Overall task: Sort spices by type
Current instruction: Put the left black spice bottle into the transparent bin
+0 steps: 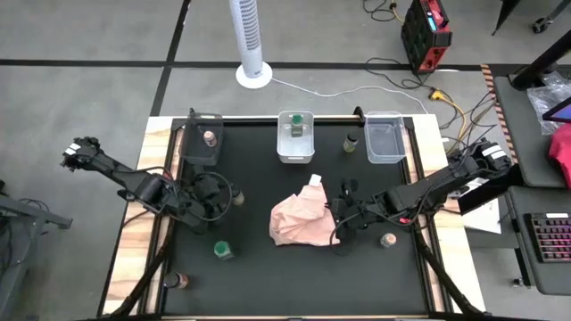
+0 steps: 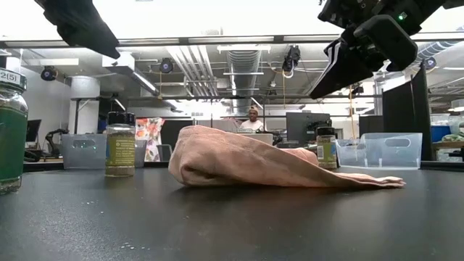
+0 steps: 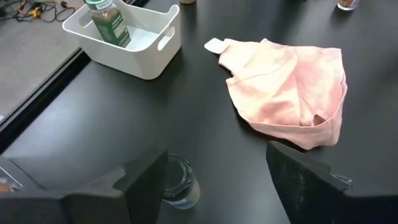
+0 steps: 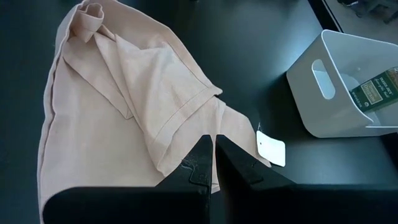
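Spice jars stand scattered on the black mat. One with a green lid [image 1: 222, 251] is near the front left, and a pink-lidded one [image 1: 388, 241] is at the front right. A dark-lidded one [image 1: 351, 142] stands between two far bins. Another jar [image 3: 180, 183] stands upright on the mat just beside and below one finger of my left gripper [image 3: 216, 154], which hangs open above it, clear of it. My right gripper [image 4: 213, 155] is shut and hovers over the right edge of the pink cloth [image 1: 302, 218]. Jars also sit in the left bin [image 1: 210, 138] and in the white middle bin [image 1: 295, 125].
Three bins line the far edge: a dark one on the left [image 1: 189, 147], a white one in the middle [image 1: 295, 153] and a clear one on the right [image 1: 385, 152]. One more jar [image 1: 181, 281] stands at the front left edge. Bare mat lies along the near side.
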`<act>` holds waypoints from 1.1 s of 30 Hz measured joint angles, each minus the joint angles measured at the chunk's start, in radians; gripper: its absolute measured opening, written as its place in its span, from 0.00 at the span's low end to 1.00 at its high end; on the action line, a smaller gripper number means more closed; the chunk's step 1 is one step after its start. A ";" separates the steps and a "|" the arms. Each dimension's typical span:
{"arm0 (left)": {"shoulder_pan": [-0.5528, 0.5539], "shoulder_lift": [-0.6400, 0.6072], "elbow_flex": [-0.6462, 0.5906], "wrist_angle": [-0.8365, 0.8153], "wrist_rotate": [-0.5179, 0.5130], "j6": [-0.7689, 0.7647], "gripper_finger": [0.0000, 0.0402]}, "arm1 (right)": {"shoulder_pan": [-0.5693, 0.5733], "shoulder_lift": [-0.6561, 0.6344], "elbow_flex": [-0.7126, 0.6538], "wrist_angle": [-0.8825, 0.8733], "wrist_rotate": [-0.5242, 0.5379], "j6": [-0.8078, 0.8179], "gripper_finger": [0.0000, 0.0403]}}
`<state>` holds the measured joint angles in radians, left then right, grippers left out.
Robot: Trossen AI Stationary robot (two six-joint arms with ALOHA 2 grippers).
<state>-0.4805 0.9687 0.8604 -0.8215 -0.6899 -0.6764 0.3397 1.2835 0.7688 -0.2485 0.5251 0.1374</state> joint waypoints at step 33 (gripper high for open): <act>0.123 0.175 -0.058 0.010 0.032 0.018 0.95 | 0.000 0.000 -0.004 0.000 0.001 0.020 0.03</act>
<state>-0.3573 1.1442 0.8026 -0.8118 -0.6582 -0.6585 0.3397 1.2839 0.7650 -0.2485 0.5260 0.1573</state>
